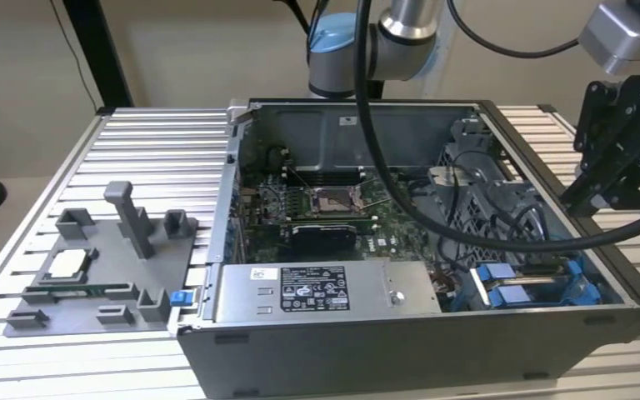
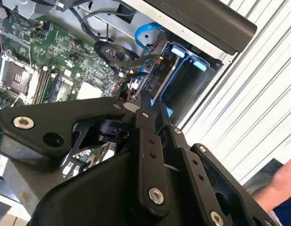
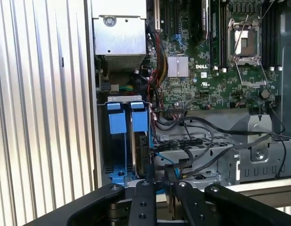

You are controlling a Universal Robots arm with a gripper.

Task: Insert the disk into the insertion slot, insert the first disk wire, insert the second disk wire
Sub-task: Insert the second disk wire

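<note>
1. The black end effector hangs above the open computer case's corner on the exterior view's right; its fingers sit close together, nearly shut, with nothing clearly held between them.
2. The case stands on a ribbed aluminium bench, beside a grey fixture tray; a beige wall lies behind.
3. The insertion slot shows blue tabs; whether the disk sits inside, I cannot tell.

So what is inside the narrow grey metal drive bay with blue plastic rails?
Inside the grey metal drive bay, two blue plastic tabs sit side by side. The black gripper covers its near end; a seated drive cannot be confirmed.
</note>
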